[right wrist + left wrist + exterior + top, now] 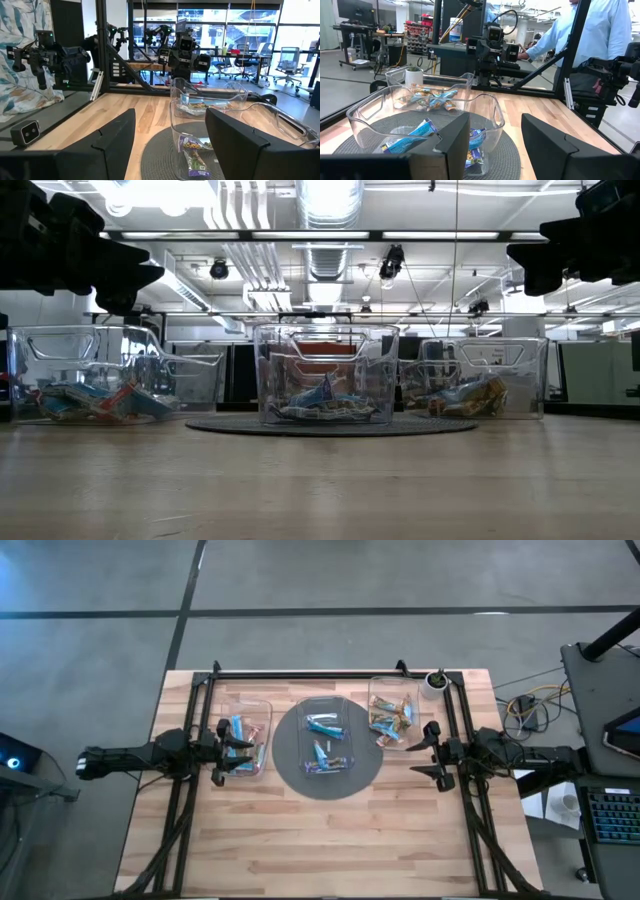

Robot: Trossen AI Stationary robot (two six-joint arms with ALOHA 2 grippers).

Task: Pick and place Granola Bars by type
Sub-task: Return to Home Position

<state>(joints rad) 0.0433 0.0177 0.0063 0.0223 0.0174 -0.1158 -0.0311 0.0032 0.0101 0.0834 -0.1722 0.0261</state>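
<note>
Three clear trays stand in a row and hold the wrapped granola bars. The left tray (pixel 246 736) has light-blue and reddish bars (pixel 95 400). The middle tray (pixel 326 740) stands on a round grey plate (pixel 290 775) and holds light-blue bars (pixel 322 724) and silvery multicoloured ones (pixel 328 764). The right tray (pixel 393 712) holds mostly tan/gold bars (pixel 465 395). My left gripper (pixel 238 752) hovers open over the left tray's near part, raised above the table (pixel 495 145). My right gripper (pixel 424 752) is open, to the right of the right tray and also raised (pixel 170 145).
A small white pot with a plant (pixel 434 683) stands at the far right corner. A black frame (pixel 330 671) runs along the table's far edge and down both sides. The near half of the wooden table (pixel 330 845) is bare. A person in a light-blue shirt (pixel 592 30) stands beyond the table.
</note>
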